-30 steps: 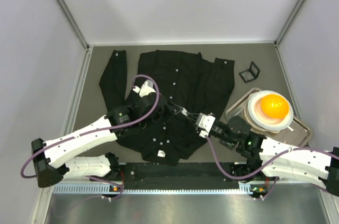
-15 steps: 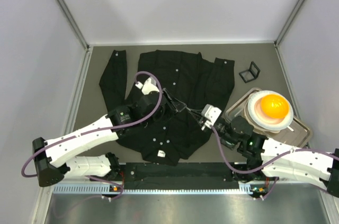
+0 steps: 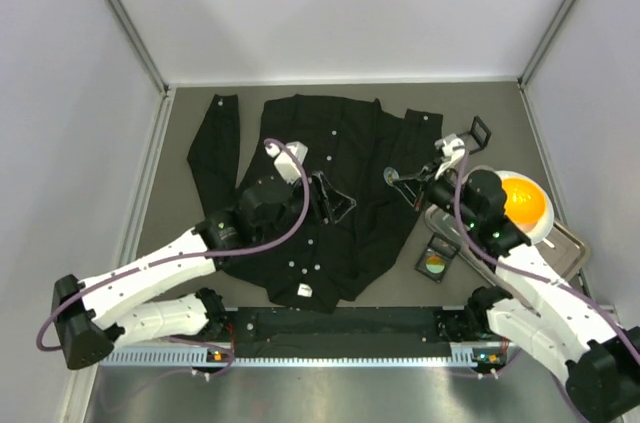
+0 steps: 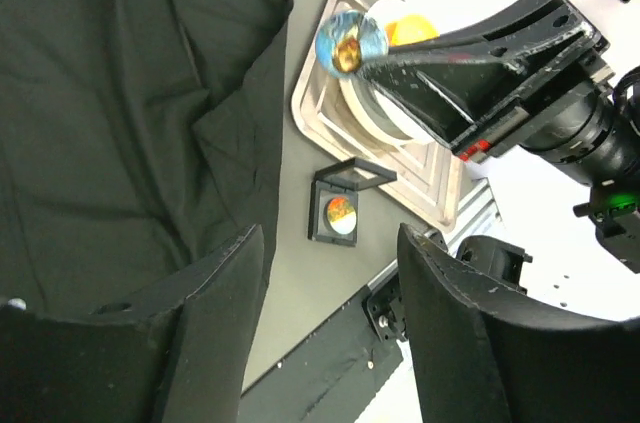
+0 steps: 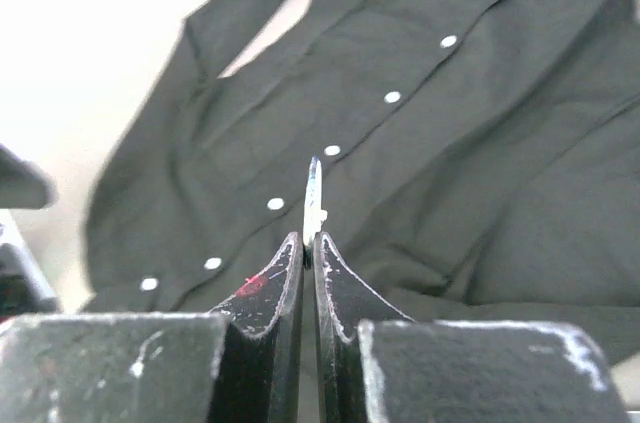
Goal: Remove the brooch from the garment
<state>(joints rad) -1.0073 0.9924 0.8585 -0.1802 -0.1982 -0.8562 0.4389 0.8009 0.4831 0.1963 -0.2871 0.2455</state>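
On the worktop (image 3: 500,103) we count one garment (image 3: 330,143), spread flat. Two arms reach over it: the left gripper (image 3: 335,201) is spread wide at centre, and the right gripper (image 3: 397,178) pinches the one brooch (image 3: 390,175) above its 3 o'clock edge. Two small black frames (image 3: 472,133) lie at 2 and 4 o'clock.

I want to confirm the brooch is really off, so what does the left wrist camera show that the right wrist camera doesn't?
Only the left wrist view: the brooch face-on, round, blue and orange, plus the tray and a small open box. Only the right wrist view: the shirt with its row of white buttons, and the brooch edge-on. Both: the black shirt and the right gripper shut on the brooch.
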